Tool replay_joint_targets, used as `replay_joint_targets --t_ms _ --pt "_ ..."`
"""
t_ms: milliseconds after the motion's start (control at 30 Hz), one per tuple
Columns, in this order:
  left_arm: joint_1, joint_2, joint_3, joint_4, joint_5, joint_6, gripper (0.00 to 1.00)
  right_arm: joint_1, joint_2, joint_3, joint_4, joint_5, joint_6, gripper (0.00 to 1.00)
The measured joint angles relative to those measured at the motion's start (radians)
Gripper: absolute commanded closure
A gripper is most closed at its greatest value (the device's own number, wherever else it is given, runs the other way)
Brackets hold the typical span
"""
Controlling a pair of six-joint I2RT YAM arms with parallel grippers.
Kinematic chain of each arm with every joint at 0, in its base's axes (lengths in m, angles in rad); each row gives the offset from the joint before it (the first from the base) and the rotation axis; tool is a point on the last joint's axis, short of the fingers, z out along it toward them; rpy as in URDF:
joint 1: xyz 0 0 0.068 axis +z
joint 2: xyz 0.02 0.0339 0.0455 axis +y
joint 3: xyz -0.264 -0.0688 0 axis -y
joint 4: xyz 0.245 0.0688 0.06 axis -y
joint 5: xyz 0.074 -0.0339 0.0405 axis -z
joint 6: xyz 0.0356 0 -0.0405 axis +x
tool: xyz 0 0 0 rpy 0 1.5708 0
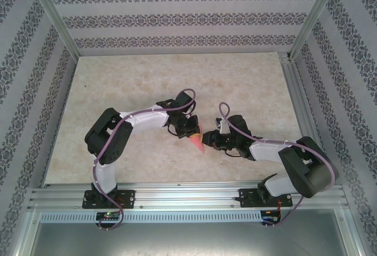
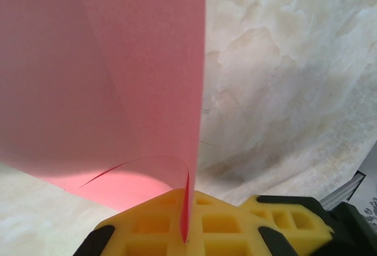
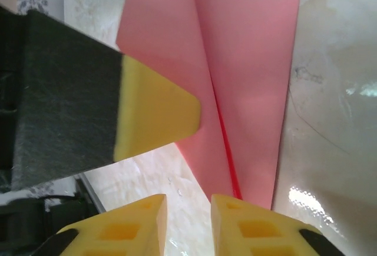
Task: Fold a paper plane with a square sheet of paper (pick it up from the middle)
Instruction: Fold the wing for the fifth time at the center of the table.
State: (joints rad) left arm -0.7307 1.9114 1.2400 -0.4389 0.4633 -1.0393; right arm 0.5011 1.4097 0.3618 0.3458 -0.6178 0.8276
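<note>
Paper plane (image 3: 247, 79): pink-red, long and pointy, with a crease down its middle. It was near the middle of the table (image 1: 147, 79), between the two arms.
Left gripper (image 2: 187, 215): its yellow jaws were pressed together, pinching the plane's folded edge.
Right gripper (image 3: 188, 209): its jaws stood a little apart with nothing between them, just beside the plane's tip.
Done: the folds looked made.
Left: I think only pressing creases and letting go.
</note>
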Motion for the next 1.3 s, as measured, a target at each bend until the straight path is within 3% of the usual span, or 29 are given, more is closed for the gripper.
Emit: replay_joint_targets --t_ms 300,433,567,800,833,933,1067,1133,1300 --pt "0.011 -0.024 -0.045 0.042 0.034 0.011 1.0 0.008 -0.027 0.024 -0.111 0.022 -0.079 0.51" --pt "0.011 -0.028 -0.051 0.053 0.043 0.011 1.0 0.01 -0.008 0.037 -0.125 0.022 -0.109 0.54" --pt "0.011 -0.044 -0.058 0.057 0.049 0.015 1.0 0.029 0.03 0.039 -0.124 0.021 -0.117 0.68" --pt "0.021 -0.058 -0.076 0.067 0.049 0.04 1.0 0.036 0.029 0.046 -0.111 0.015 -0.115 0.75" --pt "0.024 -0.058 -0.082 0.071 0.051 0.041 1.0 0.036 0.024 0.047 -0.119 0.018 -0.117 0.74" --pt "0.026 -0.058 -0.085 0.076 0.059 0.042 1.0 0.036 0.008 0.056 -0.164 0.038 -0.14 0.57" --pt "0.029 -0.058 -0.085 0.079 0.075 0.056 1.0 0.036 -0.033 0.062 -0.224 0.085 -0.159 0.46" --pt "0.029 -0.058 -0.085 0.079 0.082 0.066 1.0 0.035 -0.053 0.066 -0.249 0.109 -0.166 0.45" --pt "0.029 -0.063 -0.085 0.078 0.087 0.09 1.0 0.004 -0.085 0.068 -0.26 0.163 -0.138 0.62"
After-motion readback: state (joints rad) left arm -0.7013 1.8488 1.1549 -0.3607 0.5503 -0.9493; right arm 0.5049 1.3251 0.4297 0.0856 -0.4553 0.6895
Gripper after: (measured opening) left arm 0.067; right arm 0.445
